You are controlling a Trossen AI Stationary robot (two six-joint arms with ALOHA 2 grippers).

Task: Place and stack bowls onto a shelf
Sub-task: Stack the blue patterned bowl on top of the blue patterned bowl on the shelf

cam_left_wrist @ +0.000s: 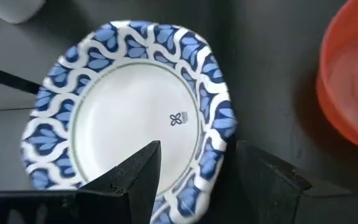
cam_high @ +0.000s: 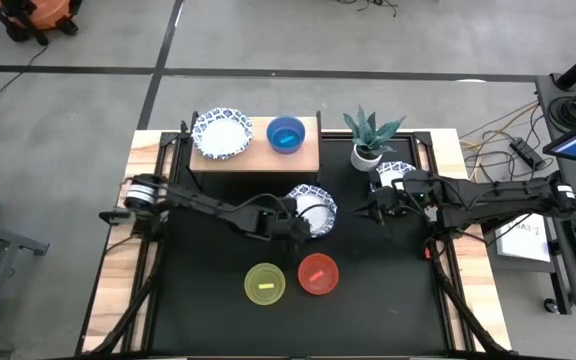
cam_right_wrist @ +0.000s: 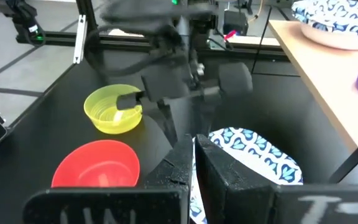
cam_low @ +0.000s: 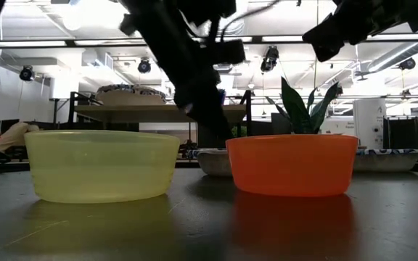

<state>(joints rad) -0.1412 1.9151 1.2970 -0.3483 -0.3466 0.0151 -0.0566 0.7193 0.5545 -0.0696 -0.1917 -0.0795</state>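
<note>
A white bowl with a blue-patterned rim (cam_high: 316,207) rests on its base on the black tabletop, near the middle. My left gripper (cam_high: 301,226) is open at its near-left rim, one finger (cam_left_wrist: 143,169) over the inside and one (cam_left_wrist: 267,177) outside the rim (cam_left_wrist: 213,155). My right gripper (cam_high: 376,207) is shut and empty, in the air to the right of this bowl; it also shows in the right wrist view (cam_right_wrist: 194,158). The wooden shelf (cam_high: 308,155) holds another patterned bowl (cam_high: 221,134) and a blue bowl (cam_high: 286,134). My left gripper straddles the patterned bowl's rim, slanting down from the table's left. I cannot tell whether either finger touches the bowl. The bowl lies on the tabletop.
A yellow bowl (cam_high: 265,283) and a red bowl (cam_high: 317,273) stand near the front. A third patterned bowl (cam_high: 396,172) lies beside a potted plant (cam_high: 368,140) at the back right, partly under my right arm.
</note>
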